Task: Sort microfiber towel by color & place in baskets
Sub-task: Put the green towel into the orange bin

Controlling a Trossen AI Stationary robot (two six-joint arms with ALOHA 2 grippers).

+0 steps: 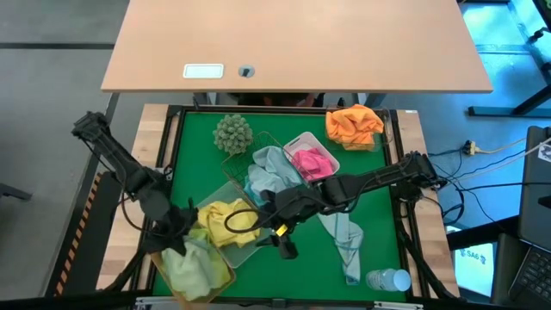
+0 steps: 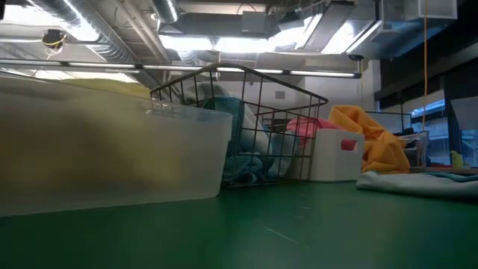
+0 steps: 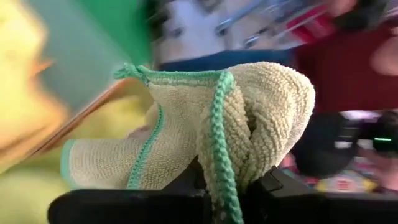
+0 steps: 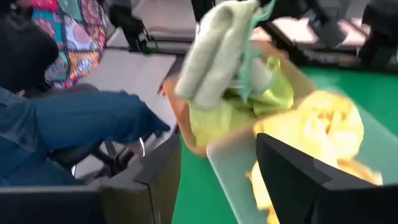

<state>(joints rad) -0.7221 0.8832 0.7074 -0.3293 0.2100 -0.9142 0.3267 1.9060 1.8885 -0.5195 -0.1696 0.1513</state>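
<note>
High view: green worktop (image 1: 379, 215), seen from above. Left gripper (image 1: 178, 231) at about 8 o'clock, pinched on a cream towel (image 3: 249, 118) and holding it over the amber basket (image 1: 225, 277), which has lime green cloth inside. Left wrist view shows the towel bunched between the fingers, green stitched edge hanging down.

Right gripper (image 1: 280, 226) near centre, just beside the frosted clear basket (image 1: 250, 251) holding a yellow towel (image 1: 225, 220). Right wrist view: jaws wide, nothing between them.

Dark wire mesh basket (image 1: 269, 139) just toward 12 o'clock of centre, light blue towel (image 1: 269, 172) in it. White basket (image 1: 301, 140) beside it toward 2 o'clock, with a pink towel (image 1: 312, 162). Orange towel (image 1: 355, 125) at 1 o'clock. Another light blue towel (image 1: 344, 237) lies flat at 5 o'clock.
</note>
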